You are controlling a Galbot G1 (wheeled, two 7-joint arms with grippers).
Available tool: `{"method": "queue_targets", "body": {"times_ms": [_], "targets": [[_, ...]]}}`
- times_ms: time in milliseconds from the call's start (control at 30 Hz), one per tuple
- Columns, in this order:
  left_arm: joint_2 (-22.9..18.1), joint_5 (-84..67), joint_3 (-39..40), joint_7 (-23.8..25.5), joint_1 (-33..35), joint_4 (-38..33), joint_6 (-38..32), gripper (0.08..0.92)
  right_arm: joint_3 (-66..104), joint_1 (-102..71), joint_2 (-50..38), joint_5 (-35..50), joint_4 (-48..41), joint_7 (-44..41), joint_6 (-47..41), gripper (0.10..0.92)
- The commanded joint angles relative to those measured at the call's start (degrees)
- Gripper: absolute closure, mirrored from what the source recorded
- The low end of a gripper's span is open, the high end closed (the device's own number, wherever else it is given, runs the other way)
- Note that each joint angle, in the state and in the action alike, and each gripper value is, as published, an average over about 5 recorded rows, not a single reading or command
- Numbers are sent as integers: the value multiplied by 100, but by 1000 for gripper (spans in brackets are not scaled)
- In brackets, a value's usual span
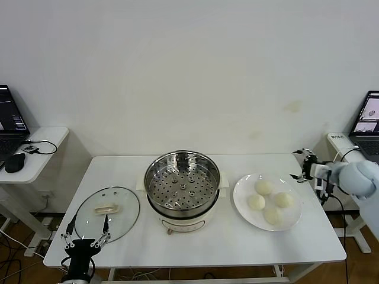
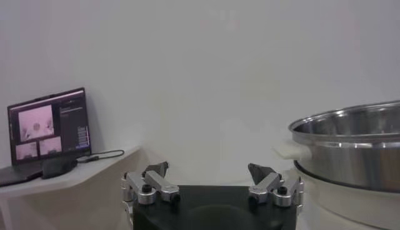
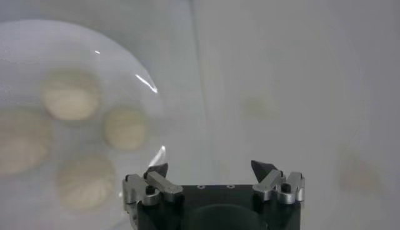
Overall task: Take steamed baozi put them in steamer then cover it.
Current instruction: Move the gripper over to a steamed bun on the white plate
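The steamer (image 1: 182,183) stands uncovered at the table's middle, its perforated tray bare; its steel wall (image 2: 350,147) shows in the left wrist view. Several cream steamed baozi (image 1: 263,187) (image 3: 70,94) lie on a white plate (image 1: 240,198) to its right. The glass cover (image 1: 108,212) lies flat on the table to its left. My left gripper (image 1: 87,238) (image 2: 209,169) hovers open and empty at the cover's near edge. My right gripper (image 1: 300,165) (image 3: 211,167) is open and empty, raised just beyond the plate's right rim.
The white table (image 1: 237,242) carries everything. A side table at the left holds a laptop (image 1: 9,121) (image 2: 49,128) and a mouse (image 1: 15,161). Another laptop (image 1: 368,121) stands at the far right, behind my right arm.
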Motion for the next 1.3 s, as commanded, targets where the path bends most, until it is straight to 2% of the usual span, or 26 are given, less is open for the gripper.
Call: {"method": "queue_targets", "body": {"times_ms": [33,333,767,1300], "targets": [[2,13,-16,2,-8,-7,-12,177,-2120,1783,307,332,-1047,-1131,126,202],[-7,-31,-39,9,-42,-17,-17,177,-2429,1612,723,172,-1301,-995,129,203],[-6,-89,-190,18,25,-49,-135,177,-2194,1405,1513,-365,-2198,-783,331,202],[18,-119,-276,29,41,52,-220,177,-2148,1399,2032,-710,-2809,-645,409,203]]}}
